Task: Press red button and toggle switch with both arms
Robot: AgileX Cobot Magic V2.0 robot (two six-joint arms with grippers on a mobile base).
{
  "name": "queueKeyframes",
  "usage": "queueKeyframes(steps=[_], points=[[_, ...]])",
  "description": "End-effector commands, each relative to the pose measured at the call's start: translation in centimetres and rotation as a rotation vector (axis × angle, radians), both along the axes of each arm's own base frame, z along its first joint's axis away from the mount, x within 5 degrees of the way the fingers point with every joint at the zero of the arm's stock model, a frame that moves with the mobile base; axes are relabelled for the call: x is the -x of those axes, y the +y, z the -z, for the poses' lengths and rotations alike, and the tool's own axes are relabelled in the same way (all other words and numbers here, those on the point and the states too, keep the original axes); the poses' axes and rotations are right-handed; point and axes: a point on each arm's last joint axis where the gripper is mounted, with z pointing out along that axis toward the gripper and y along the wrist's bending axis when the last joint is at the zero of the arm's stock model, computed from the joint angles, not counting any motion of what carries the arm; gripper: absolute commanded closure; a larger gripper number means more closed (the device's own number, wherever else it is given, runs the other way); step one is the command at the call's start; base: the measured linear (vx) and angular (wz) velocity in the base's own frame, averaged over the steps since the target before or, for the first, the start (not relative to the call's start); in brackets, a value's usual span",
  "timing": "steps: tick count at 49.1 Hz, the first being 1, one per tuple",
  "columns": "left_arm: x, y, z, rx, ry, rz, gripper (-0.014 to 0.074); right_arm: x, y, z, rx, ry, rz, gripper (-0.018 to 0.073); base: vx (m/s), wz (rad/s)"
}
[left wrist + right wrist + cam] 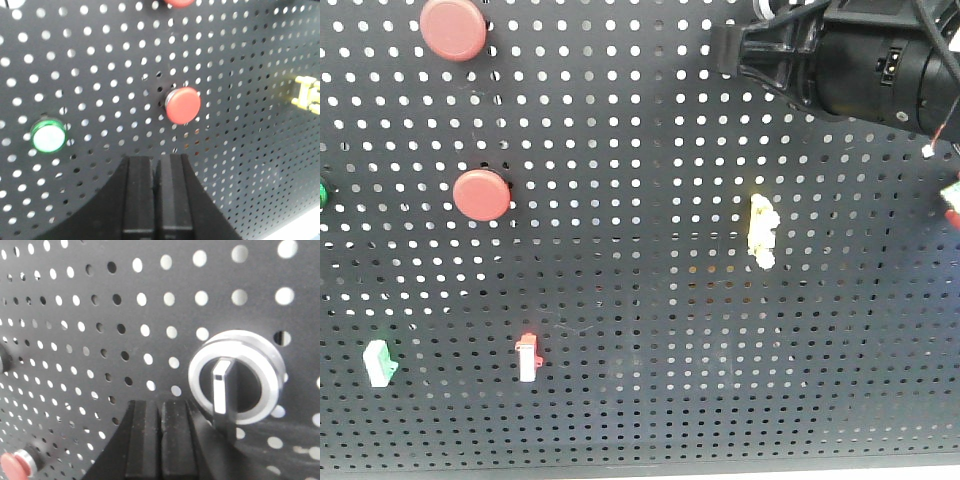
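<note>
Front-facing view: a black pegboard (650, 330) fills the frame. The red button (453, 28), the larger of two, sits at about 11 o'clock near the top edge. The slightly smaller red button (482, 194) is mounted below it at 9 o'clock, and a sliver of the green button (322, 193) shows at the left edge. A yellow knobbly piece (761, 230) is at 3 o'clock from centre. A white switch with a green tip (380, 362) lies at 8 o'clock and a white switch with a red tip (527, 358) at 7 o'clock. The right arm (880, 60) reaches in at 1 o'clock, its right gripper (728, 48) close against the board; the toggle switch is mostly hidden here. Left wrist view: the left gripper (156, 195) rises from 6 o'clock, fingers clenched together on nothing. The smaller red button sits just above its tips, right of centre. The green button glows at 9 o'clock, and the larger red button peeks in at 12 o'clock, well apart from the fingers. Right wrist view: the right gripper at 6 o'clock is clenched, fingers pressed together and empty. The toggle switch (235, 377) is at 3 o'clock, lever pointing to 6, just beside the fingertips; I cannot tell whether they touch.
</note>
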Motion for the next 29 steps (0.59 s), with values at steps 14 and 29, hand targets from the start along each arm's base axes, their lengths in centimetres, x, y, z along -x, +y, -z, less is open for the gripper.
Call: queueKeyframes(steps=[14, 29], points=[[0.3, 0.0, -1.4, 0.043, -0.077, 0.015, 0.0594, 1.0, -1.1, -2.4, 0.026, -0.17, 0.064, 0.0562, 0.0, 0.0], [0.2, 0.0, -1.4, 0.041, -0.077, 0.015, 0.0594, 0.1, -4.5, -2.4, 0.012, -0.116, 0.197, 0.0562, 0.0, 0.0]])
